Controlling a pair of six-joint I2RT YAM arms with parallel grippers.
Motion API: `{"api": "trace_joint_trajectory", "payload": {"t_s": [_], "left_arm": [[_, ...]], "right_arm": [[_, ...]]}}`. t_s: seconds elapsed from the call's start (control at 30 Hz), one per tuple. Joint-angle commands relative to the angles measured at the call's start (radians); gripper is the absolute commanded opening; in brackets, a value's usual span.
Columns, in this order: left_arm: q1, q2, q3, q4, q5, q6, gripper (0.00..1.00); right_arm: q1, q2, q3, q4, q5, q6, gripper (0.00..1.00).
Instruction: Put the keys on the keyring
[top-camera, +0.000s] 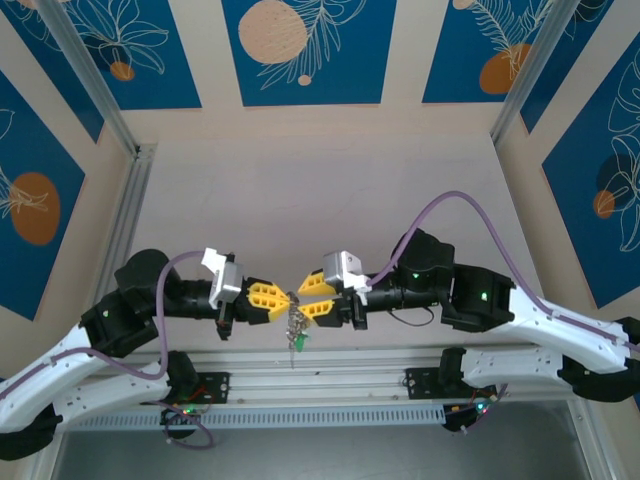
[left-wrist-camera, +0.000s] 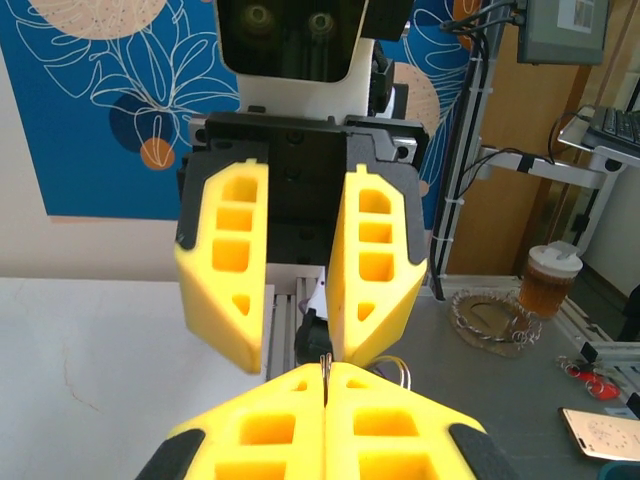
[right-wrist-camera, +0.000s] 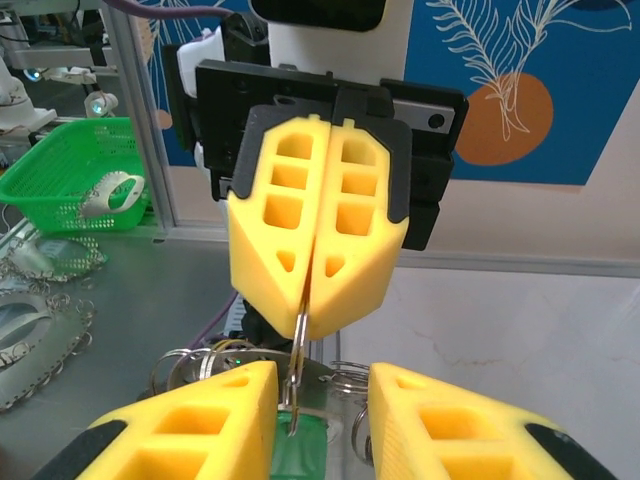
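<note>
Jaws of my left gripper (top-camera: 280, 300) are pressed together on the keyring (right-wrist-camera: 300, 335), its thin wire hanging between the arms with the keys (top-camera: 296, 328) dangling below. My right gripper (top-camera: 308, 299) stands spread either side of that wire. I judge it light, stiff and slippery, so I'd pinch bare wire.

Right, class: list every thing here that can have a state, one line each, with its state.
left claw, shut on the keyring
right claw, open, one finger either side of the keyring
keyring, pinched, hanging from the left claw
keys, dangling below the keyring
cup, upright, lid on
</note>
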Motion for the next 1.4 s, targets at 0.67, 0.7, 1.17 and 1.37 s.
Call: {"api": "trace_joint_trajectory", "payload": {"t_s": [0.67,0.7,1.17,1.37], "left_arm": [[-0.006,-0.009,0.022,0.037,0.002,0.001,0.00],[-0.006,-0.007,0.036,0.006,-0.017,0.015,0.00],[-0.006,0.148,0.374,-0.580,-0.178,0.247,0.41],[-0.006,0.178,0.370,-0.602,-0.161,0.270,0.36]], "right_arm": [[-0.031,0.020,0.039,0.003,-0.041,0.011,0.00],[-0.031,0.017,0.046,-0.012,-0.036,0.005,0.00],[0.032,0.137,0.218,-0.359,0.169,-0.103,0.00],[0.035,0.151,0.241,-0.361,0.137,-0.120,0.00]]}}
